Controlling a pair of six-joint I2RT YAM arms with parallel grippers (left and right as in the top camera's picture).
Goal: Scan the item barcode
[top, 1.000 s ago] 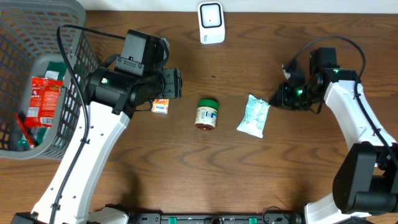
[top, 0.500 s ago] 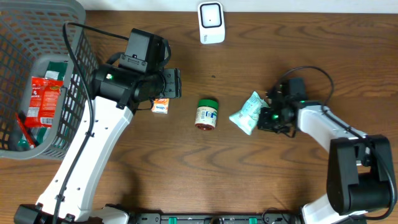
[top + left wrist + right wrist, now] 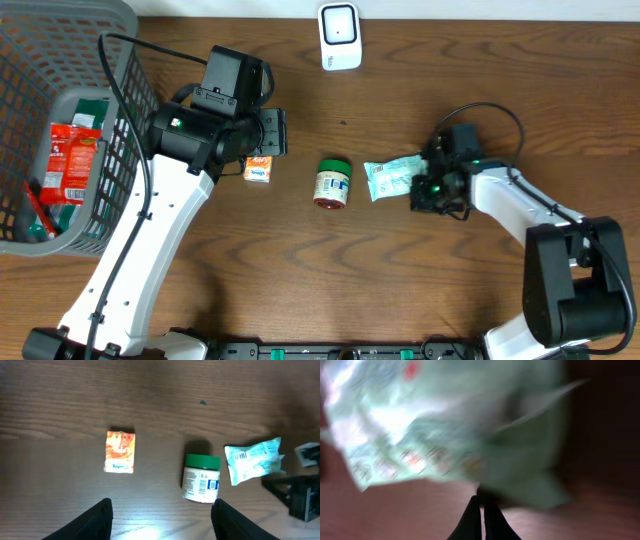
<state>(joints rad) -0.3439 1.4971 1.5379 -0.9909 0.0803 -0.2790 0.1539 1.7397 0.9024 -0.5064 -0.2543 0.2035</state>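
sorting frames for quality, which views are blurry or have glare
Right wrist: heavily blurred, the pale green packet only a smear above the dark fingers. Left wrist: fairly sharp, with a bright glare patch on the table at the bottom edge and a darker top. Overhead: sharp and evenly lit, no glare.

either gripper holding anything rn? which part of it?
Right gripper pinches the pale green packet by one end seam. Left gripper is open, holding nothing.
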